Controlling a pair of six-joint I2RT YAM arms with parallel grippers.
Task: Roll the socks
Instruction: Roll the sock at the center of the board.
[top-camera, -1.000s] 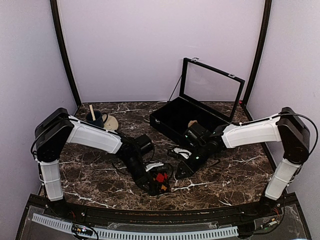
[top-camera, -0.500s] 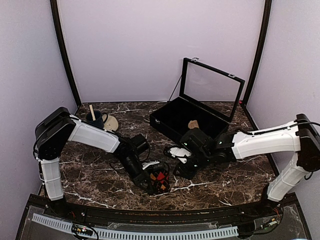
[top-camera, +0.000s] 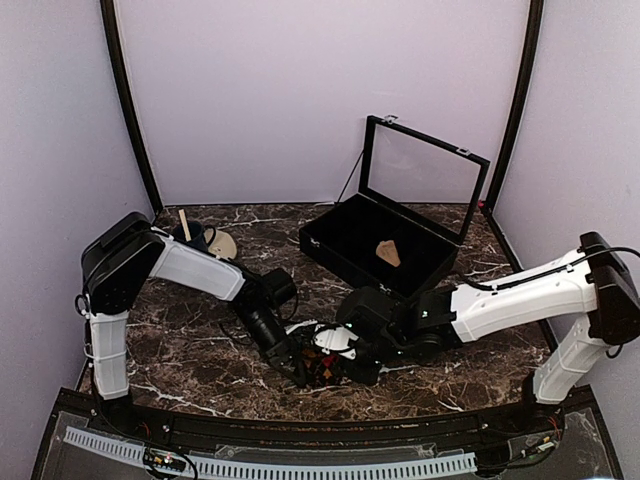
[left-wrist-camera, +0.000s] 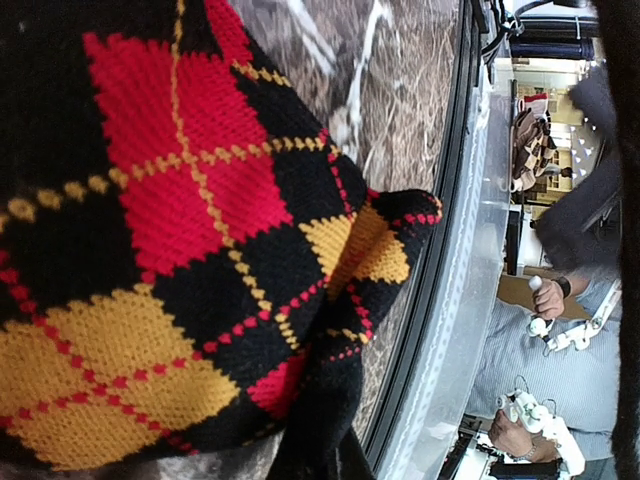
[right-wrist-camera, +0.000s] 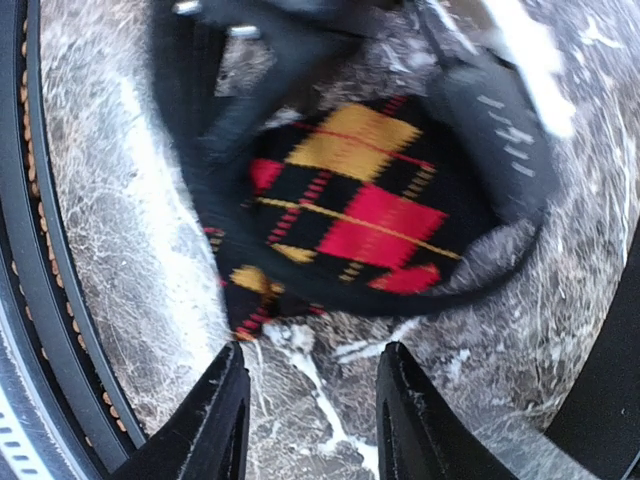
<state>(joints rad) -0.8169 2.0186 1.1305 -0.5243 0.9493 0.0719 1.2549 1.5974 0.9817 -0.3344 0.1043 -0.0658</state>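
A dark brown marble table (top-camera: 200, 350) carries a black display case (top-camera: 340, 262), glass lid raised, at the back right. The white-and-black left arm (top-camera: 195, 270) and right arm (top-camera: 510, 295) meet at a black sock with red and yellow argyle diamonds (top-camera: 322, 368), bunched near the table's front edge. The left gripper (top-camera: 303, 372) is closed tight against the sock, and whether it pinches fabric is hidden. The right gripper (right-wrist-camera: 312, 350) hangs just beside the sock, fingers apart and empty.

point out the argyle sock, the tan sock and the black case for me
argyle sock (right-wrist-camera: 380, 225): right wrist view, on a red diamond
tan sock (top-camera: 388, 252): top view, on its middle, inside the case
black case (top-camera: 343, 236): top view, on its bare black floor
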